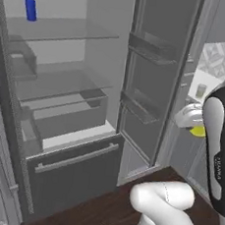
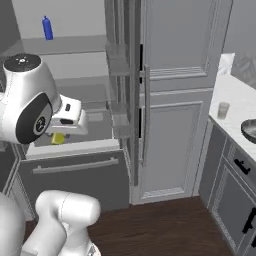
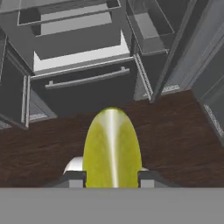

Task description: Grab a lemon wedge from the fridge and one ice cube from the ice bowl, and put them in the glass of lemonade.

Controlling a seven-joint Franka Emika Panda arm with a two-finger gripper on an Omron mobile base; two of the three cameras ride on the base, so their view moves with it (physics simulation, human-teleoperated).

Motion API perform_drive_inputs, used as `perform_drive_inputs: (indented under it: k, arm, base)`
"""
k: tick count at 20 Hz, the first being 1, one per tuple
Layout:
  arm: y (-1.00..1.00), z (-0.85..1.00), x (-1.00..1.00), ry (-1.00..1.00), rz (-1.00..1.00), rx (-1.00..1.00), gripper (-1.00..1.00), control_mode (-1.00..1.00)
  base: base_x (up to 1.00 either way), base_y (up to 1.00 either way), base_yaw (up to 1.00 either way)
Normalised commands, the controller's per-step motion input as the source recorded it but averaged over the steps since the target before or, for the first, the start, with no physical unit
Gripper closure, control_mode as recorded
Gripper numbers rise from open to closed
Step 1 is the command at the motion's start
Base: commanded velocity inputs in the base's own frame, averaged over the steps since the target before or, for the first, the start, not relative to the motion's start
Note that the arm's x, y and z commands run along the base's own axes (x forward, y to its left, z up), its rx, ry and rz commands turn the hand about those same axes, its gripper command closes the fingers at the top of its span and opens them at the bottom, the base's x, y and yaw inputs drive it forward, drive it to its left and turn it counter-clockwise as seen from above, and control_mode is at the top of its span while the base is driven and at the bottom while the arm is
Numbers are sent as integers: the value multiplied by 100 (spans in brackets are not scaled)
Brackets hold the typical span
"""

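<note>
Gripper (image 3: 112, 177) closed on the lemon wedge (image 3: 112, 148). Hand view: the wedge stands upright between the two dark finger tips (image 3: 74, 178), one tip on each flank, its pale centre stripe facing the camera. In the left base view the wedge (image 1: 198, 130) shows as a yellow sliver under the white hand; in the right base view it (image 2: 58, 138) hangs just below the hand.

Beyond the tool, past the wedge: dark wood floor (image 3: 43, 144), then the fridge (image 3: 83, 78), door swung open. Straight ahead of the fingers is its lower drawer front with a long pale bar handle (image 3: 87, 78); above that a white ledge and clear shelves. The open door, with its door bins (image 1: 149, 47), stands to the right of the compartment in the left base view.

Blue bottle (image 1: 30, 7) upright on the top clear shelf, well apart from the gripper, up and to the far side of the fridge interior.

Glass of lemonade (image 2: 223, 110) upright on the pale counter (image 2: 235, 97), well away from the tool, on the other side of the tall panelled grey cabinet (image 2: 175, 100). Ice bowl (image 2: 250, 129) near the glass on the same counter, cut by the frame edge; the two are apart, not touching.
</note>
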Motion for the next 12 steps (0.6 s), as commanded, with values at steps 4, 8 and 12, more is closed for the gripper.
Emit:
perform_drive_inputs:
  k: [4, 8, 12]
  arm:
    - [0, 0, 0, 0, 0, 0, 100, 100]
    - [0, 0, 0, 0, 0, 0, 100, 100]
    - [0, 0, 0, 0, 0, 0, 100, 100]
  base:
    - [-67, -16, -71]
    - [-62, -52, -63]
    - [-46, -94, -47]
